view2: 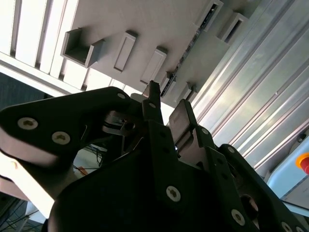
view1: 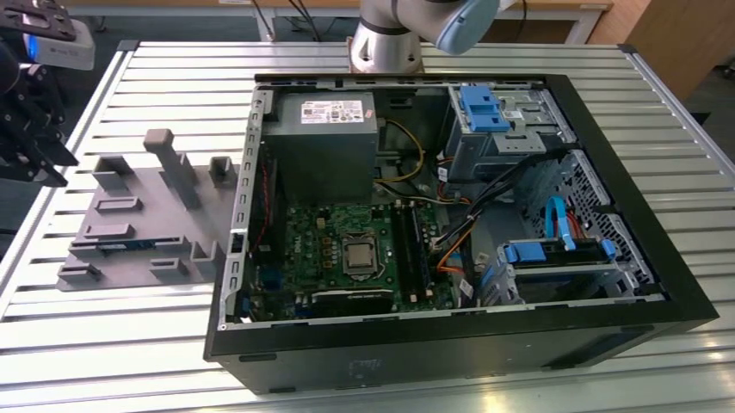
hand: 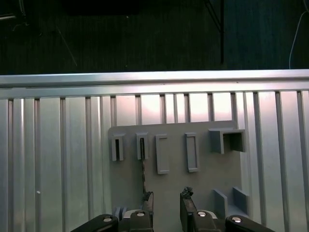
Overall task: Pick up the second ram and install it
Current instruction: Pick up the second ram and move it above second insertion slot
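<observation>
- Right now we see the gripper (hand: 167, 194) hanging over the grey holder (hand: 203, 193) in the first wrist view, its two fingers (hand: 186, 205) parted with a clear gap between them and nothing in their grasp.
- We find the memory stick (hand: 143, 169) standing on its edge in the holder's narrow slots. It is a thin dark line running from one slot block towards the gripper, and its near end comes close beside one finger.
- We cannot tell from either wrist view whether that finger touches the stick.
- In the second wrist view we see the same stick (view2: 187, 52) as a thin dark strip across the holder (view2: 145, 24), beyond the open fingertips (view2: 153, 99).
- In the exterior view the holder (view1: 126, 185) lies at the middle left of the frame on the slatted metal table (view1: 138, 344), and the stick (view1: 120, 245) shows as a bluish strip in its lower part.
- We see the gripper (view1: 34, 129) as a black shape at the exterior view's left edge, above the holder's far side.
- An open computer case (view1: 643, 327) fills the centre and right, just beside the holder, with the green motherboard (view1: 333, 232) lying flat inside it.
- We see the arm's base (view1: 388, 43) at the top centre, behind the case.
</observation>
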